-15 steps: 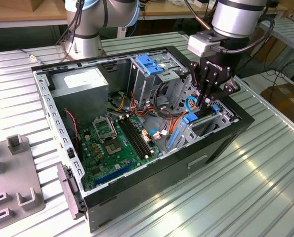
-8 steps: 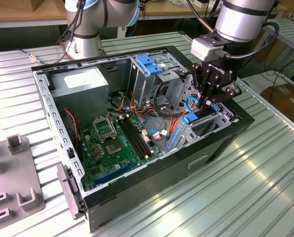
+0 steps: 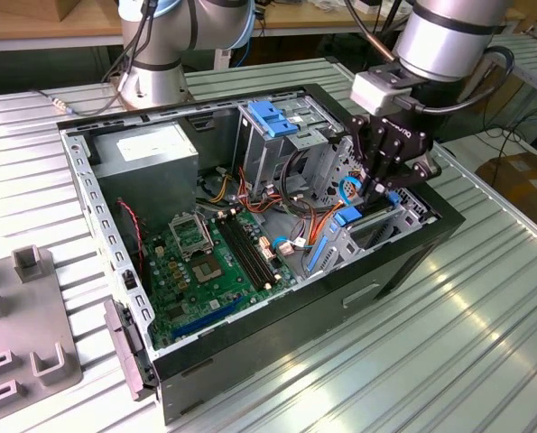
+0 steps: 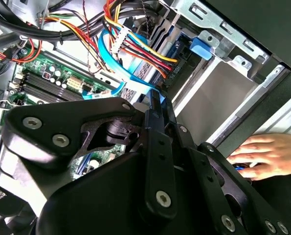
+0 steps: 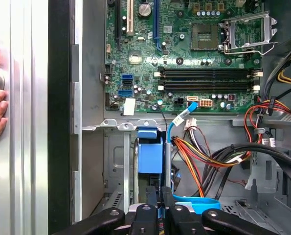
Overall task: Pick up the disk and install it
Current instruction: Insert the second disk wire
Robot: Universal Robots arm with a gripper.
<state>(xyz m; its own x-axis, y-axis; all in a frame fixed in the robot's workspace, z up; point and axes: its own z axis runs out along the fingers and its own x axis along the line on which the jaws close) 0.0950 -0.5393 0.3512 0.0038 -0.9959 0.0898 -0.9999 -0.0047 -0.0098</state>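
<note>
Exterior view, left to right. Grey fixture block (image 3: 24,334) at lower left on the ribbed metal tabletop (image 3: 485,343). Open computer case (image 3: 250,244) fills the centre: power supply box (image 3: 146,153) upper left inside, green motherboard (image 3: 209,266) below it, blue-handled drive cage (image 3: 277,122) at upper centre. The gripper (image 3: 383,185) is at centre right, lowered into the case's bay corner.

The disk (image 5: 150,156): in the first wrist view it stands on edge at lower centre, blue bracket toward the camera, sitting in the bay slot between metal rails. The jaws are drawn narrow, and they appear clamped on the disk's edge just below the bracket; contact itself is hidden behind the linkage.

A person's hand (image 4: 267,156) rests at the tabletop's edge, beyond the case, at right in the second wrist view.

Handling judgement: rigid, fairly dense metal body, smooth sides, shock-sensitive. Best gripped across the flat faces or bracket edges, clear of the blue data cable (image 5: 177,122) and wire bundle (image 5: 209,152) just beside it.
</note>
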